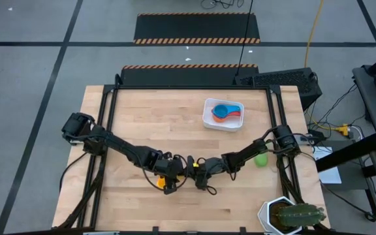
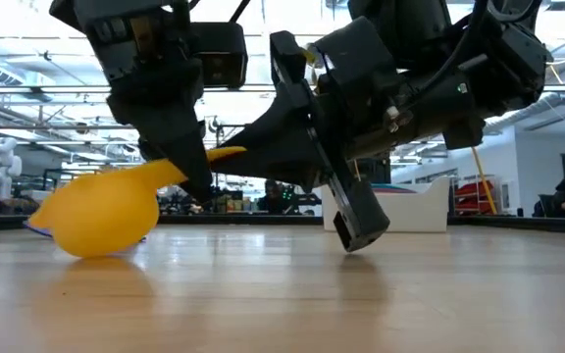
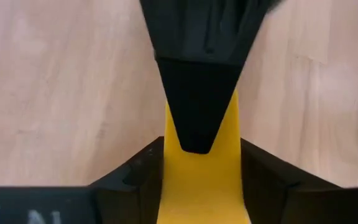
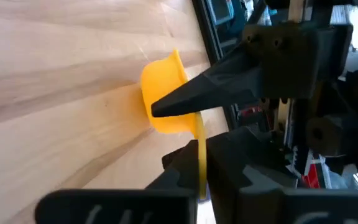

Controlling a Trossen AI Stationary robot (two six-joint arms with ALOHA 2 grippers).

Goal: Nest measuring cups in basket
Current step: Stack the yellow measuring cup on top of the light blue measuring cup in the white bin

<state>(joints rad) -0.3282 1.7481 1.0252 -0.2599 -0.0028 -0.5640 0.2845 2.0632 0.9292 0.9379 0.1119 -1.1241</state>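
- Yellow measuring cup (image 2: 101, 221) lies on the table (image 1: 142, 124), handle pinched by the left gripper (image 1: 169, 175).
- Basket (image 1: 209, 121) holds blue (image 1: 221, 110) and orange (image 1: 228, 117) cups.
- Right gripper (image 1: 198, 172), fingers pressed together, meets the left mid-table.

High view: overhead, facing straight down, far enough to take in the whole table (image 1: 136, 124) and the floor around it. Low view: at tabletop height, facing level across the boards into the room, very near the yellow cup (image 2: 101, 211). Left wrist view: looking down at the wood from close range along the cup's handle. Right wrist view: close and oblique across the tabletop. All four views share the yellow cup near the table's centre
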